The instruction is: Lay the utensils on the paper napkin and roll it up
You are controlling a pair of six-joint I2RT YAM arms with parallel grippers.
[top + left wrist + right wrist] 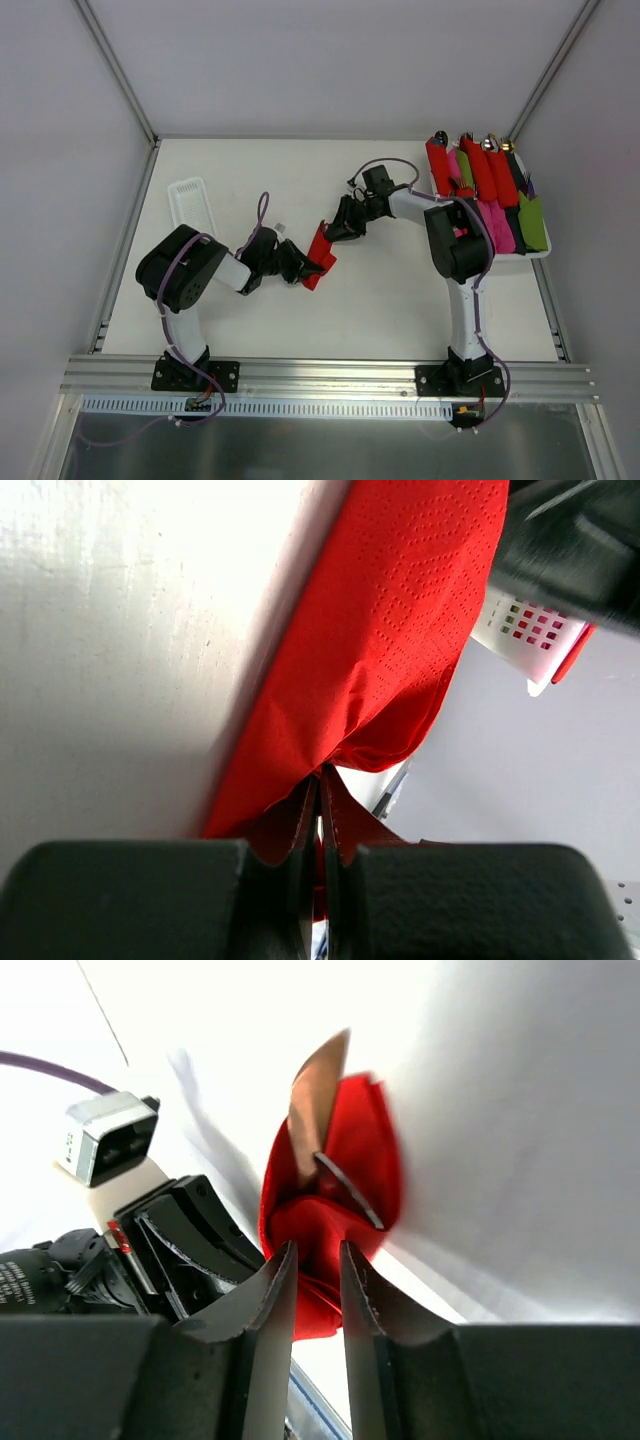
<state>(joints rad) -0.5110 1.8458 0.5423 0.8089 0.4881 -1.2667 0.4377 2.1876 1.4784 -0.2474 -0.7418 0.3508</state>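
Note:
The red paper napkin (319, 256) is bunched up in the middle of the table between my two grippers. My left gripper (309, 266) is shut on its lower end, and the left wrist view shows the jaws pinching the red paper (390, 640) at the fingertips (322, 780). My right gripper (335, 233) is at the upper end, jaws a little apart, with red folds (340, 1200) showing in the gap (317, 1252). The utensils are mostly wrapped inside; a slim metal edge (350, 1190) pokes out of the folds, and a thin silvery piece (396, 784) shows under the paper.
A white tray (541, 254) at the right edge holds several rolled red, pink and green bundles (480, 180). A long white perforated tray (192, 205) lies at the back left. The left gripper's black body (185, 1235) is close beside the right fingers.

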